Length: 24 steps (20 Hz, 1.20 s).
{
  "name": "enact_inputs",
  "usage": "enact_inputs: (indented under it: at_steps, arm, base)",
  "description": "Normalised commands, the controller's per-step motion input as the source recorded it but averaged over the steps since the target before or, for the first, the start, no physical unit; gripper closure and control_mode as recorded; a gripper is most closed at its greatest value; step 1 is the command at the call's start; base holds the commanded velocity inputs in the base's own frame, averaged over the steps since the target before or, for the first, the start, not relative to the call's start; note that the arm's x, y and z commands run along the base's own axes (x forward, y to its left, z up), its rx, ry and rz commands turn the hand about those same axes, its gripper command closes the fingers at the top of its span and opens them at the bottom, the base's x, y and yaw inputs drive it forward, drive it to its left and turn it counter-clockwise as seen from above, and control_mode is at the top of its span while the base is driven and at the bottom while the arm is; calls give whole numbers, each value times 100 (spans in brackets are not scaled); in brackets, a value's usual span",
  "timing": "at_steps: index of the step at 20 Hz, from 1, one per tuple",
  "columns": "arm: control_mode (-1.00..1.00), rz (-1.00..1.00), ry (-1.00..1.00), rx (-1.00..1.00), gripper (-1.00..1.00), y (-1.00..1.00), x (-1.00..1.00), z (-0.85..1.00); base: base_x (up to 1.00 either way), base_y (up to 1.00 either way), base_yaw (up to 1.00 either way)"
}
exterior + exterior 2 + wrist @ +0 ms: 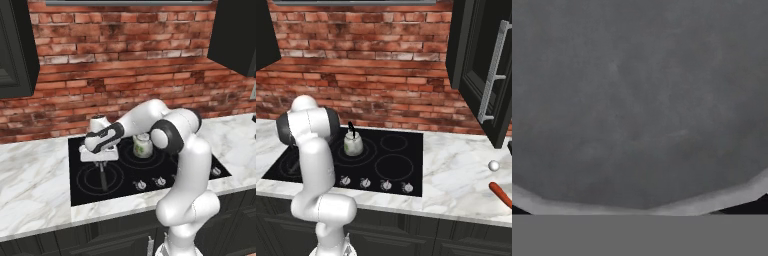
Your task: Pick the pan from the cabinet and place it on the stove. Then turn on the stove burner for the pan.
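Note:
The pan lies right under my hand, its speckled dark grey inside close up and its pale rim curving along the bottom of the hand view. In the left base view my gripper hangs low over the left side of the stove, just above the pan. The pan's thin handle sticks out toward the front edge, while the hand and forearm hide its bowl. The cabinet at the upper right stands with a door swung open.
A small pale kettle sits on a rear burner just right of my hand. Silver knobs line the cooktop's front edge. On the marble counter at the right lie a white ball and a red sausage.

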Motion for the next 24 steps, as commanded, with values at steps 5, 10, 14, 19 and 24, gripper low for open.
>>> enact_inputs:
  at_steps: [5,10,14,19,24]
  arm:
    - [-100,-4,14,-5,100,3,34,-14]
    - [-100,-2,9,-2,100,0,40,-18]
    - [-100,0,7,0,100,0,21,-9]
    - [-100,0,5,0,-100,0,22,-17]
    - [-100,0,3,0,-100,0,5,-13]
  base:
    - [0,0,0]
    - [0,0,0]
    - [0,0,0]
    - [0,0,0]
    - [0,0,0]
